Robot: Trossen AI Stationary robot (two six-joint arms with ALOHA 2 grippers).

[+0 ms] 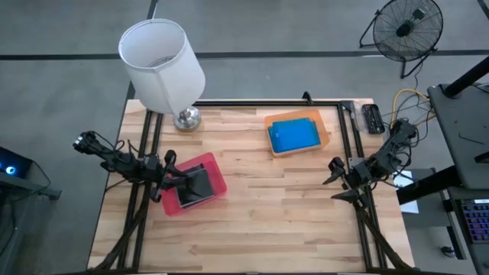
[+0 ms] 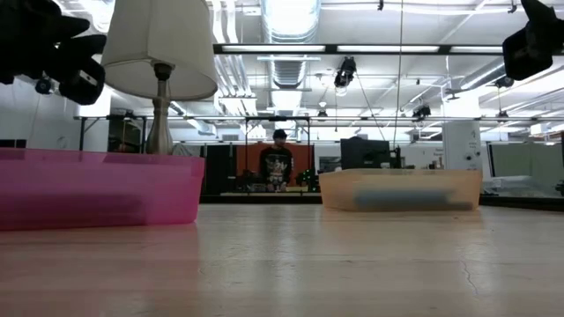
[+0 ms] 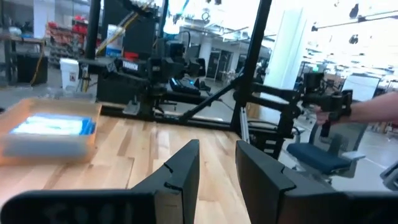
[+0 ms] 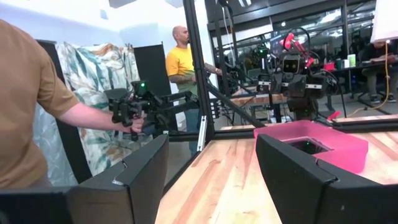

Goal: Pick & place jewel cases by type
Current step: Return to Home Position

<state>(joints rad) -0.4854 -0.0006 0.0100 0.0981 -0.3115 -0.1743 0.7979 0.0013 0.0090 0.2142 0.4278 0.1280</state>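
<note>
Both seemingly empty: left gripper [image 3: 216, 150] narrowly parted, right gripper [image 4: 212, 143] wide apart.

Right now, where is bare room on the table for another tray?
The wide strip along the table edge opposite the lamp is bare, so is the middle between the pink tray and the orange tray. Crowded: the lamp's corner, the pink tray's side under the left tool, the right edge by the right tool.

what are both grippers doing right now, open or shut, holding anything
left gripper: open by a narrow gap, holding nothing
right gripper: open wide, holding nothing
</note>
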